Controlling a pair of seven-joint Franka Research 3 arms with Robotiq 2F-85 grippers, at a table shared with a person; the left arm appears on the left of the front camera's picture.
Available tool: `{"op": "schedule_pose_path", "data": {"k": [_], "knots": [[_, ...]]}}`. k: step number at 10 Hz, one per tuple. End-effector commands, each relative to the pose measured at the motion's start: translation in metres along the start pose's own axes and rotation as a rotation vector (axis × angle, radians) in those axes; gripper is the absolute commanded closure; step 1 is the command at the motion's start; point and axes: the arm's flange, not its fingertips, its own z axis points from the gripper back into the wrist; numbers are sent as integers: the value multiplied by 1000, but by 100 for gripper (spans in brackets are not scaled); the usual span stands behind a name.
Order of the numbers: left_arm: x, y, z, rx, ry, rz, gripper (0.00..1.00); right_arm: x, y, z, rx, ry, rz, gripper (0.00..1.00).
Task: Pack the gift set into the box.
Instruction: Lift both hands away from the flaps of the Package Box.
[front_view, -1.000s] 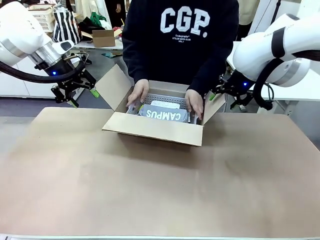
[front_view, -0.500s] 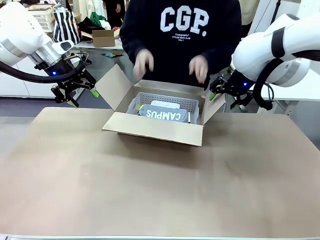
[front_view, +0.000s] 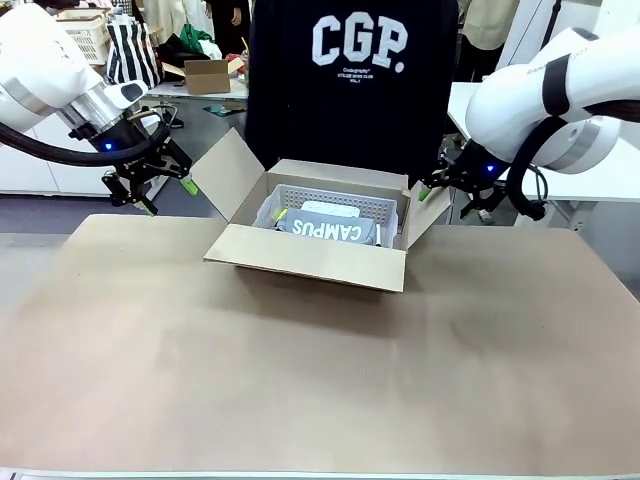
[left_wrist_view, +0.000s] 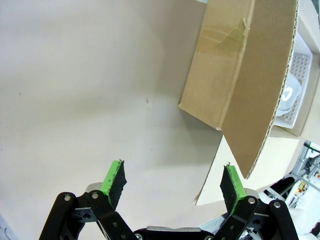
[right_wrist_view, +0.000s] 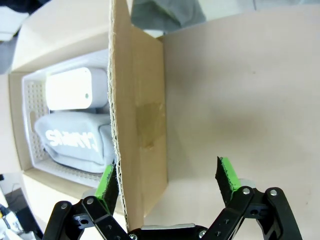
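Observation:
The box stands open at the far middle of the table, its flaps spread outward. Inside it sits the gift set: a pale slotted basket holding the grey "CAMPUS" pack and a white item. My left gripper hangs open just left of the left flap; in its wrist view the left gripper is above bare table beside that flap. My right gripper is open at the right flap. The flap rises between the right gripper's fingers, close to one pad.
A person in a dark sweatshirt stands right behind the box at the far edge. The brown table stretches wide in front of the box. A smaller carton sits on a table far behind.
The person's hands, which were resting on the basket in the box, lifted off and drew back out of sight. Neither arm has moved.

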Motion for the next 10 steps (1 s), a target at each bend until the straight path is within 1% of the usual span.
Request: {"op": "schedule_pose_path", "data": {"k": [1,10], "knots": [[-1,-2,2,21,-5,11,0,3,3,1,-10,0,0,0],[-1,-2,2,21,-5,11,0,3,3,1,-10,0,0,0]]}}
